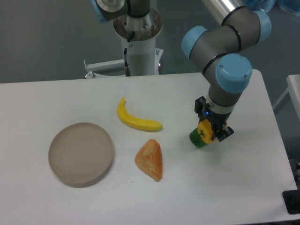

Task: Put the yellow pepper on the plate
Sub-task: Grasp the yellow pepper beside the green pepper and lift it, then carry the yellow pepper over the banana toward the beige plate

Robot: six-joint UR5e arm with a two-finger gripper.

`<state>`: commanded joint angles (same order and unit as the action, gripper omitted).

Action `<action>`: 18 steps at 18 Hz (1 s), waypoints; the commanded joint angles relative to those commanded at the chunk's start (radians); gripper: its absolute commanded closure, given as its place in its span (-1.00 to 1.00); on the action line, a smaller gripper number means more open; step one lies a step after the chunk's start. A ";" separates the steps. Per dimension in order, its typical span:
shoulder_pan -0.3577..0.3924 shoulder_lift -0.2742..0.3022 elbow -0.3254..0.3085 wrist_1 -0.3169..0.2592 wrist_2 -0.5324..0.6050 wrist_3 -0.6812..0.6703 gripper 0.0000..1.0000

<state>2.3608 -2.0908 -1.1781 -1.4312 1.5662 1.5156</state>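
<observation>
The yellow pepper (205, 130) sits between the fingers of my gripper (212, 127) at the right of the white table. The fingers are closed on its sides. A green part (197, 139) shows at its lower left; I cannot tell whether it belongs to the pepper or is a separate thing. The plate (57, 164) is a round beige-grey dish at the front left of the table, far to the left of the gripper, with nothing in it.
A long yellow banana (136, 121) lies at mid-table. An orange triangular toy food (150, 159) lies in front of it, between the plate and the gripper. The robot's base column (138, 42) stands behind the table's far edge.
</observation>
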 joint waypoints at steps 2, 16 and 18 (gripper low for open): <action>0.000 0.000 0.000 0.000 0.002 0.000 0.18; -0.055 0.008 -0.031 0.002 -0.003 -0.143 0.19; -0.115 0.032 -0.063 0.002 -0.006 -0.216 0.18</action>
<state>2.2460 -2.0587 -1.2408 -1.4297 1.5601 1.2996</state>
